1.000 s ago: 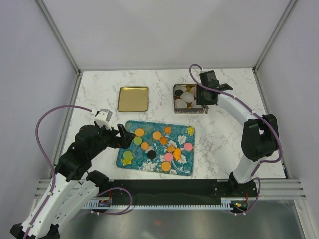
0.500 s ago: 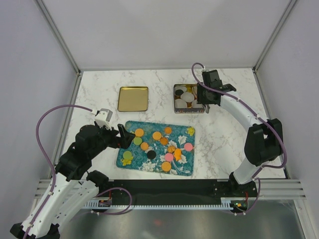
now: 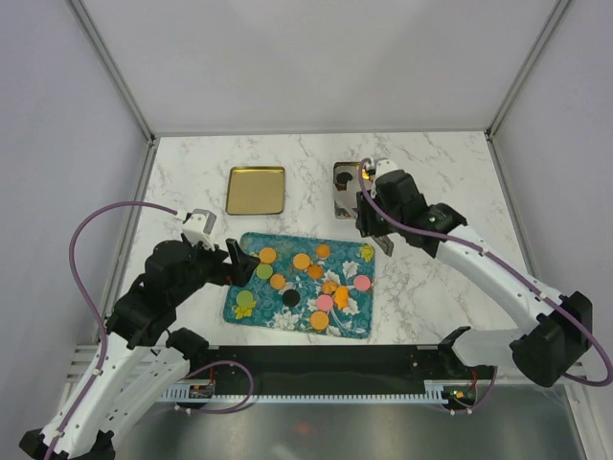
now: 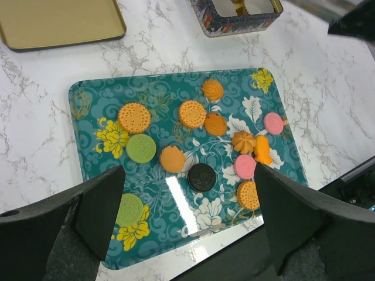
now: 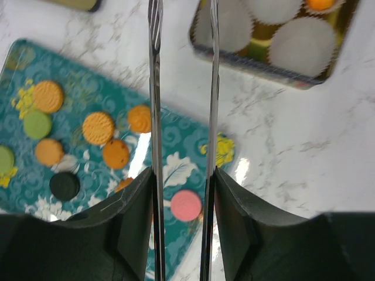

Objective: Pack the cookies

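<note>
Now your right claw [image 5: 181, 35] hangs empty, fingers apart, between the cookie tin [image 5: 252, 61] and the floral tray [image 5: 76, 88]. The cookies [image 4: 192, 114] lie on that tray just in front of it, the pink cookie [image 5: 186, 205] nearest. Your left claw [image 4: 187, 216] gapes wide over the tray's other end.

A robotics lab test cell: plain white walls [image 3: 316, 67], aluminium frame posts [image 3: 111, 67], a marble-patterned tabletop [image 3: 192, 168].

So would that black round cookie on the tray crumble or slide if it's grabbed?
The black round cookie looks thin and stiff, so probably light but crumbly. Lying flat on the glossy teal floral tray, it would likely slide rather than roll.
</note>
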Motion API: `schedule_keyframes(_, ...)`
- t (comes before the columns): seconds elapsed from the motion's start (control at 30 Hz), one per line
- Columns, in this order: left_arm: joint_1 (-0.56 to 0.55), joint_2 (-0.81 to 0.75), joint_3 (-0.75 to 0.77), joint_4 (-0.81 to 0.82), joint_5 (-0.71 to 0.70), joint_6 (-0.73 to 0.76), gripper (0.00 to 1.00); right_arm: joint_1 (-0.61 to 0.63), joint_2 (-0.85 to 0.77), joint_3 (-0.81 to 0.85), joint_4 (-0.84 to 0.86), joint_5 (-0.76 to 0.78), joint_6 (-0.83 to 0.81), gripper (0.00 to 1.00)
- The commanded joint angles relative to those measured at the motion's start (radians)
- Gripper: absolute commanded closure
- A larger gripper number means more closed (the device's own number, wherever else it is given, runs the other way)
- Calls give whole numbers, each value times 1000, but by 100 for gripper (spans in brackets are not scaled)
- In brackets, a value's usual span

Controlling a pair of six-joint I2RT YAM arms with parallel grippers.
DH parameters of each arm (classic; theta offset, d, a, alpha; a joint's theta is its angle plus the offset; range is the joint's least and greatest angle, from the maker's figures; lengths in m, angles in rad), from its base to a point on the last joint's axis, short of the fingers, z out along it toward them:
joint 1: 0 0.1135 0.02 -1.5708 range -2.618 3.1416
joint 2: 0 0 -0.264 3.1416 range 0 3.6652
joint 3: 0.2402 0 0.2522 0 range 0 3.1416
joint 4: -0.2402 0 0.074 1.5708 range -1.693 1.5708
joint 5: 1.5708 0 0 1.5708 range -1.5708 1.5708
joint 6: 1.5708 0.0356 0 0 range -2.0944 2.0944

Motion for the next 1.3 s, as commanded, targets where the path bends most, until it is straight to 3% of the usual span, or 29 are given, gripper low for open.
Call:
schedule_keyframes(0.0,-4,1,4,17,-10,20,0,96,-64,-93,-1,0,54,50)
schedule_keyframes(0.17,-3,1,3,15,-13,20,0,237,-83,-153,-12,46,91,49)
schedule_keyframes(0.37,-4,4,3,17,-13,20,0,311,-39,-173,-3,83,106,49)
schedule_keyframes(1.27,-4,-1,3,17,-13,20,0,335,46,-198,27,86,99,45)
